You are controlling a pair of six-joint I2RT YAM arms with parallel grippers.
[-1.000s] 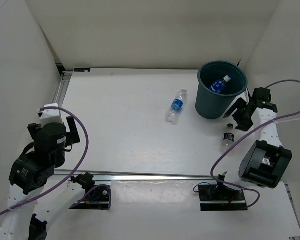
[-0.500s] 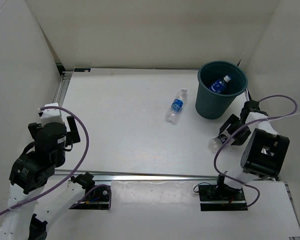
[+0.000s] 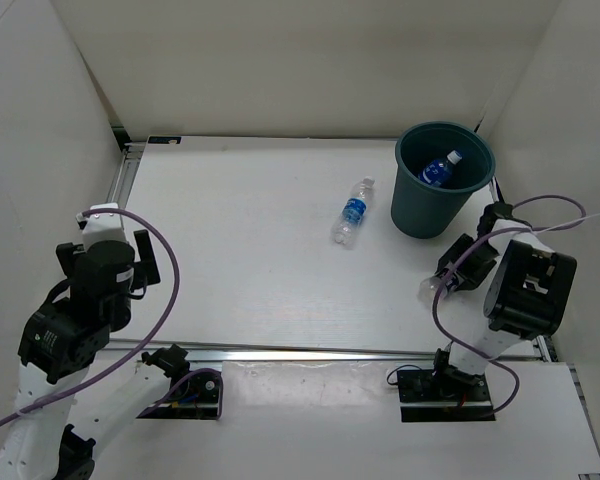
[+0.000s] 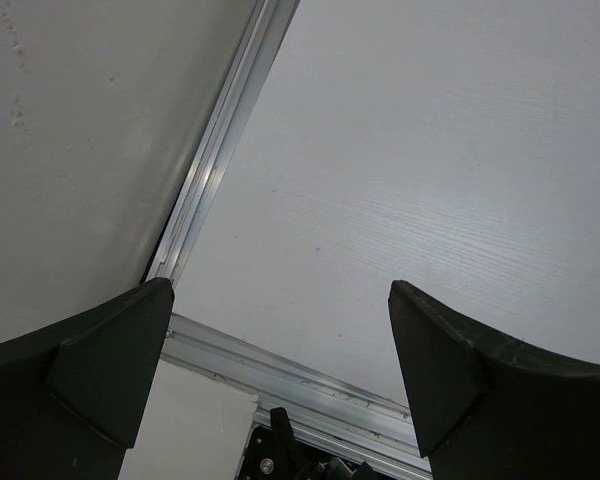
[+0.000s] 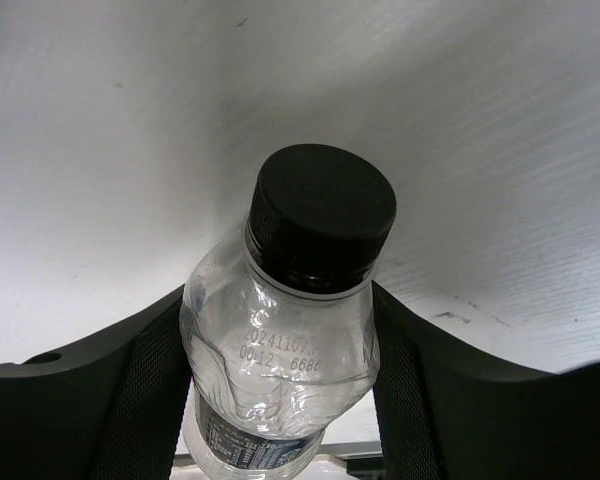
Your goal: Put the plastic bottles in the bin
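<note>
The right gripper (image 5: 278, 320), partly closed, clamps the shoulders of a clear bottle (image 5: 280, 370) (black cap (image 5: 323, 215)), whose neck pokes past the fingertips (image 5: 170, 330), near the bin (image 3: 443, 180).

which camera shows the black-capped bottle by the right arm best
Right wrist: the black-capped bottle fills the frame, cap, neck and printed code sharp, gripped by the right pincer. Top external shows only its pale end poking from under the arm. Left wrist shows none of it.
</note>
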